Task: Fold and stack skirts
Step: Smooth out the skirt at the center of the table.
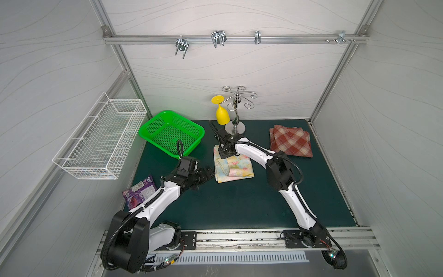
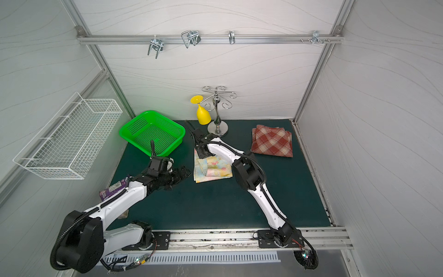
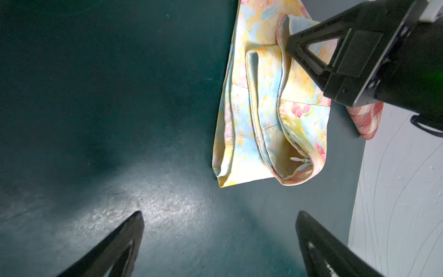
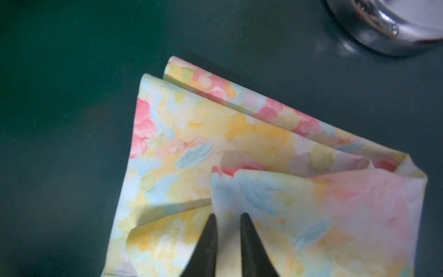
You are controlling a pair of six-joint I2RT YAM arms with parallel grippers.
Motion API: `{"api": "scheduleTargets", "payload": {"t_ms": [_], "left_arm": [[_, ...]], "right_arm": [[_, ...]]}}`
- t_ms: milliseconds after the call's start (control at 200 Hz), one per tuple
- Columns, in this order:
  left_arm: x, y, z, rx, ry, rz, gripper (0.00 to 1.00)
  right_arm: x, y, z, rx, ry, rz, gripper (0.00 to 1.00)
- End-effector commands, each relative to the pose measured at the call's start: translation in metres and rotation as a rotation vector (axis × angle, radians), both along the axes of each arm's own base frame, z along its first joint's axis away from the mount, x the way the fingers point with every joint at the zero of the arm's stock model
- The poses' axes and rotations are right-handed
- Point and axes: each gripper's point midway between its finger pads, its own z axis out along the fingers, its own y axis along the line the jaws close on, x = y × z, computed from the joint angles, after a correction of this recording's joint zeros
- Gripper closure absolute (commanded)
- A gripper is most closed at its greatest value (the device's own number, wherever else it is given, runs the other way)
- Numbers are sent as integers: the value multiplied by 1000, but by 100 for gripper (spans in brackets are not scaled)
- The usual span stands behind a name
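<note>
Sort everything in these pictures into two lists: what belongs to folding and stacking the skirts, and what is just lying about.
Belongs to the job:
floral skirt, pinched by the right tool
plaid skirt, folded, lying apart
left tool, open beside the floral skirt

Lying about:
green basket
yellow goblet
metal stand
white wire basket
purple wrapper

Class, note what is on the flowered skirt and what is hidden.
The right end effector, closed on a raised fold of the flowered skirt. Nothing else shows there; the arm covers part of the cloth.
</note>
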Motion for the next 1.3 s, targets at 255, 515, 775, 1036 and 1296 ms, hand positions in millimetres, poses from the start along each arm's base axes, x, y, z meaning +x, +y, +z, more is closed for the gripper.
{"api": "scheduleTargets", "payload": {"t_ms": [255, 515, 775, 1036, 1296], "left_arm": [[8, -1, 4, -14, -29, 1, 1], [12, -1, 1, -9, -25, 4, 1], [14, 1, 0, -9, -24, 15, 1], [12, 13, 1, -2, -28, 49, 1], [12, 19, 2, -2, -25, 60, 1]], "right_arm": [[-14, 6, 54, 52, -68, 29, 100], [-42, 17, 74, 97, -61, 69, 99], [-68, 25, 56, 107, 14, 92, 99], [-81, 40, 24, 99, 93, 112, 95], [-81, 42, -10, 51, 136, 109, 83]]}}
